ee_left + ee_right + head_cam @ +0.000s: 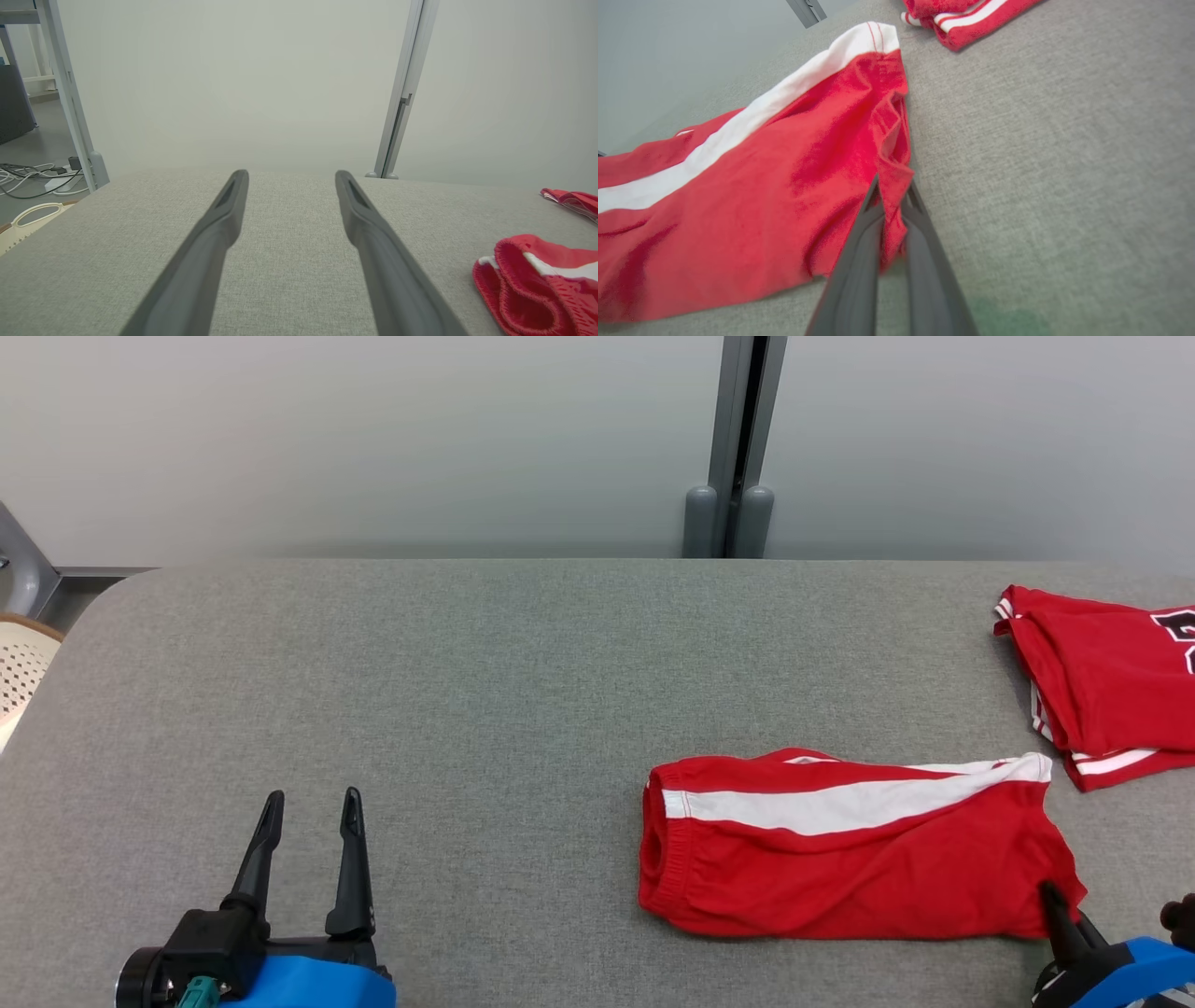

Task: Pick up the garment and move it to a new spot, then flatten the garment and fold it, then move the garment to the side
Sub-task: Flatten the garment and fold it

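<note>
The grey padded table (pixel 467 709) takes up most of the room in front of the robot, bare across its left and middle. On its right half lie the red shorts (pixel 840 859) with a white side stripe, waistband toward the centre, leg ends toward the right, spread fairly flat with one leg lying on the other. Beyond them, at the far right edge, sits a folded red jersey (pixel 1102 681) — close to the shorts but not touching.

The left gripper (pixel 313 796) hovers over empty table at the near left, fingers spread wide and holding nothing. The right gripper (pixel 892 186) has its fingers pinched together on the near corner of the shorts' leg hem, a fold of red cloth caught between them.

With the shorts already doubled over and flat, I'd judge this to be the next step — folding them over again. The next move calls for a low, steady lift by that one corner, folding the hem over to the left onto the waistband end; pulled too fast, the fold may well slide open.
</note>
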Controlling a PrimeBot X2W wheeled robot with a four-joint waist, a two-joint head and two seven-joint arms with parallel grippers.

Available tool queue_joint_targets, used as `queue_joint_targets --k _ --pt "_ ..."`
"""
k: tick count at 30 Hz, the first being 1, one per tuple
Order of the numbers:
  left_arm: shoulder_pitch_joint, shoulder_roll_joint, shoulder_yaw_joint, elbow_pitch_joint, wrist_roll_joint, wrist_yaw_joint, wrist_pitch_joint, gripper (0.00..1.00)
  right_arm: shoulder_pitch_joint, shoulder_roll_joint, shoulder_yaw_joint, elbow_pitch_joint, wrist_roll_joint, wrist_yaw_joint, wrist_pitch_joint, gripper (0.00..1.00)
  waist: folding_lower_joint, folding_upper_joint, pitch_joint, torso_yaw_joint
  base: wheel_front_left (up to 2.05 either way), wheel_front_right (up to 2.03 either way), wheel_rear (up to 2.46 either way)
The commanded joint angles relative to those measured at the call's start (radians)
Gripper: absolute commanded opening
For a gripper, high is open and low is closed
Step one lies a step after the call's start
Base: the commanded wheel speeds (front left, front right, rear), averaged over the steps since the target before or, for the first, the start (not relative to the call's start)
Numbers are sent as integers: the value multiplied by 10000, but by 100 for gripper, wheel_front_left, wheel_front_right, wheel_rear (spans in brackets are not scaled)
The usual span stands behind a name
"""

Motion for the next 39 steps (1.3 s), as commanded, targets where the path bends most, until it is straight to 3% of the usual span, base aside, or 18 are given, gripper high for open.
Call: queue_joint_targets --k 1,11,18,29,34,39 --pt "103 -2 1 -30 19 -19 -45 100 111 89 -159 -135 -99 1 -47 0 1 0 -11 -27 0 0 0" --pt "195 -2 85 43 136 -68 -45 100 211 725 -900 -900 -1034 1 -46 0 1 0 -183 -96 0 0 0" --pt "262 -2 186 82 161 -123 -45 100 75 1010 -975 -2254 -1538 1 68 0 1 0 -330 -80 0 0 0" --pt "285 -2 107 102 174 -147 -45 100 -284 1939 -497 -4315 -2496 1 1106 0 1 0 -526 239 0 0 0" --pt "317 -2 66 115 160 -153 -43 100 -375 2572 70 -4447 -2906 1 1456 0 1 0 -550 418 0 0 0" --pt "263 -2 -51 135 131 -172 -45 100 23 2662 836 -4134 -3281 1 1524 0 1 0 -564 705 0 0 0"
